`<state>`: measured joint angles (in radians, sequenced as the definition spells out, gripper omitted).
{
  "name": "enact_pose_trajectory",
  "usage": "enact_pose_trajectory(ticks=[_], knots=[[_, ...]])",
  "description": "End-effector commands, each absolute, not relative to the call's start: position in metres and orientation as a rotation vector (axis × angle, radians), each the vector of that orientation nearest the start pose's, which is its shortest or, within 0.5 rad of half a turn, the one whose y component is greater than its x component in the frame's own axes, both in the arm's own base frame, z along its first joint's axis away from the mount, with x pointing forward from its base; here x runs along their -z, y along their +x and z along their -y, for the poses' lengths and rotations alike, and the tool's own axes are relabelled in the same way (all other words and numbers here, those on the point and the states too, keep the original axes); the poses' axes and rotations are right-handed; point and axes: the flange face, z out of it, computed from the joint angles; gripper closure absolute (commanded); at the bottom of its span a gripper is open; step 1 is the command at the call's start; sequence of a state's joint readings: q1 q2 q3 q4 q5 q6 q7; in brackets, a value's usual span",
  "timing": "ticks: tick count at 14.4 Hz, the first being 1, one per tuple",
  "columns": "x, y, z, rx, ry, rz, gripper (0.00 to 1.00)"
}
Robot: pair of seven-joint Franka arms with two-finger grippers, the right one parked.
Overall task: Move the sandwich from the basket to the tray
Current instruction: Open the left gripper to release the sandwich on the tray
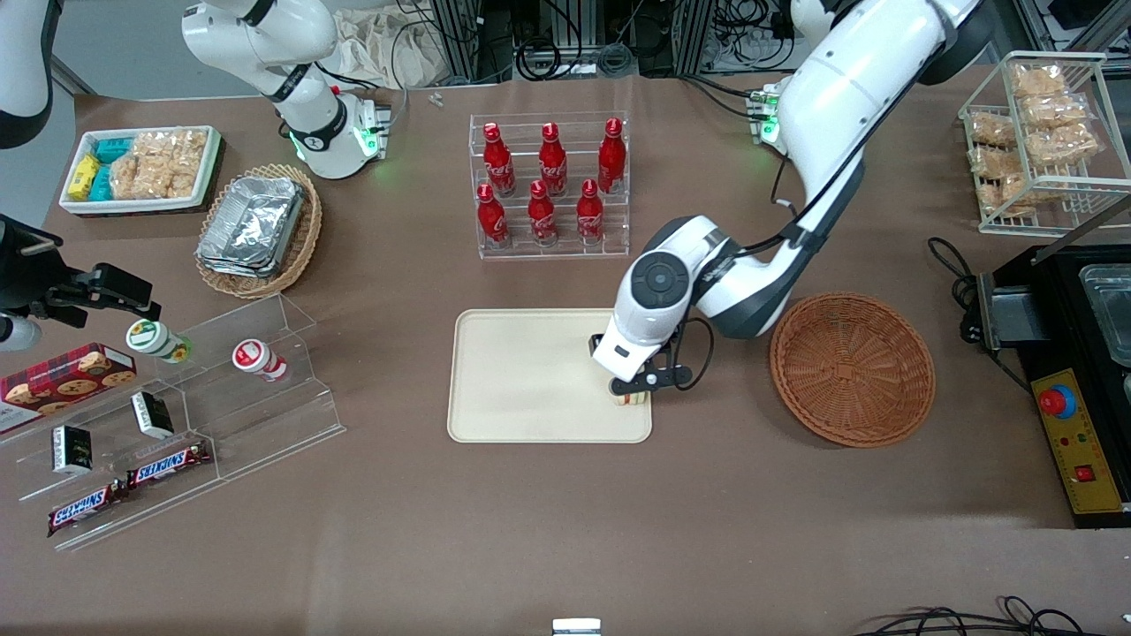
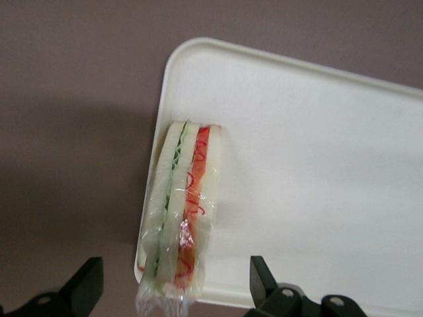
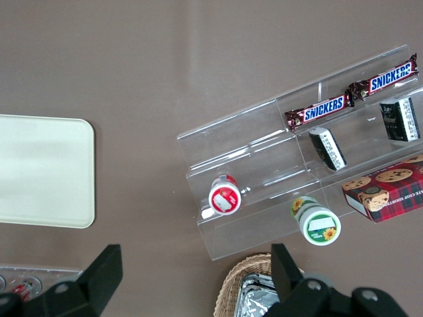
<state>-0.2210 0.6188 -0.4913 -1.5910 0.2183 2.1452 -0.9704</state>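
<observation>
The sandwich [image 1: 630,399], a plastic-wrapped wedge of white bread with red and green layers, stands on edge on the cream tray [image 1: 530,380], at the tray's corner nearest the front camera and the basket. My left gripper [image 1: 633,387] hangs straight above it, open. In the left wrist view the sandwich [image 2: 182,205] lies along the tray's [image 2: 310,165] rim, and the two black fingers [image 2: 259,274] stand wide on either side without touching it. The reddish-brown wicker basket [image 1: 853,369] beside the tray holds nothing.
A clear rack of red bottles [image 1: 550,185] stands farther from the camera than the tray. A black machine [image 1: 1060,371] sits beside the basket. Toward the parked arm's end are a clear stepped shelf [image 1: 177,415] with snacks and a tan basket of foil containers [image 1: 256,228].
</observation>
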Motion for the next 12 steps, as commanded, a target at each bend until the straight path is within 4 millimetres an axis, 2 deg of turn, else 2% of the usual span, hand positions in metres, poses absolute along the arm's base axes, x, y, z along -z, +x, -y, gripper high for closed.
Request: enact_pose_trajectory(ticks=[1,3,5,7,11,12], knots=[[-0.394,0.571,0.354,-0.081,-3.199,0.372,0.01],[-0.446,0.579,0.325,-0.115,-3.218,0.272,0.01],[-0.483,0.59,0.283,-0.154,-3.185,0.254,0.01],[-0.519,0.594,0.266,-0.128,-3.19,0.234,0.01],[-0.553,0.589,0.231,-0.104,-3.168,0.221,0.01],[-0.552,0.59,0.219,-0.126,-3.154,0.225,0.01]])
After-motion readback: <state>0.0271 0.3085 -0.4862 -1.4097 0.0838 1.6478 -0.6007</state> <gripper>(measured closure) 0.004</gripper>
